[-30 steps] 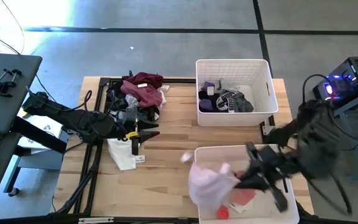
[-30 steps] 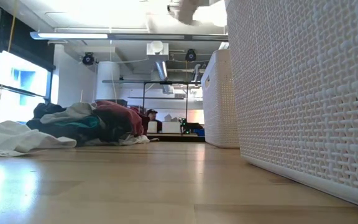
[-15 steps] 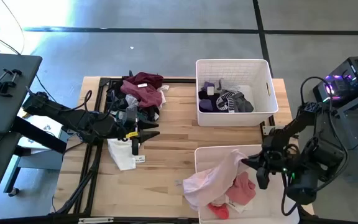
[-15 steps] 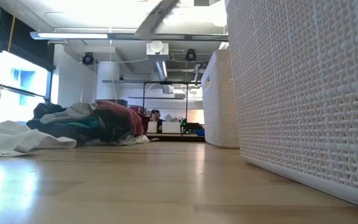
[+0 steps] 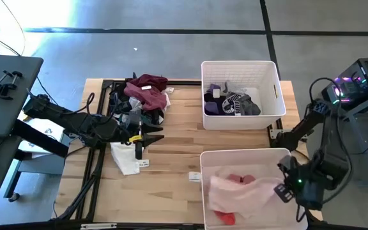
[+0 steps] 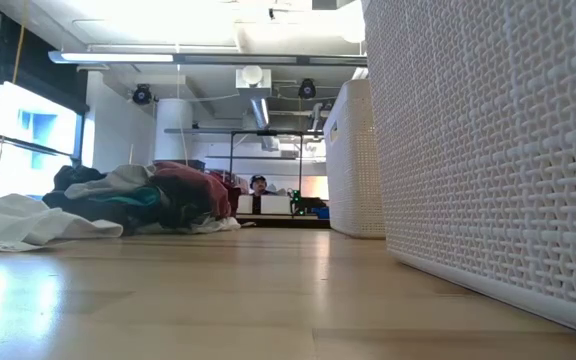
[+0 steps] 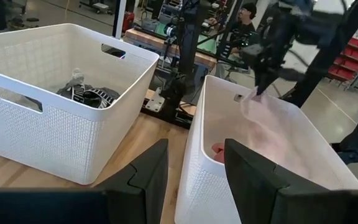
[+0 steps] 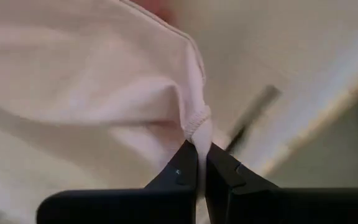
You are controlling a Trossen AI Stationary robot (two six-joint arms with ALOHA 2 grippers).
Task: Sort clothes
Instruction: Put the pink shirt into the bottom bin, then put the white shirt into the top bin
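Two white bins stand on the table (image 5: 177,137): the far bin (image 5: 240,69) holds dark and purple clothes, and the near bin (image 5: 204,167) holds a pink garment (image 5: 245,191) spread over red pieces. One heap of unsorted clothes (image 5: 142,99) lies at the far left of the table, with a white garment (image 5: 125,158) nearer the front edge. Two arms are in view. The right end effector (image 5: 283,190) sits at the near bin's right side, clenched on an edge of the pink garment, which stretches leftward from it across the bin's interior. It looks ready to be let go where it lies. The left end effector (image 5: 147,134) waits just beside the heap, its fingers parted and grasping nothing. It is the nearer arm to the remaining clothes, which lie just to its far side.
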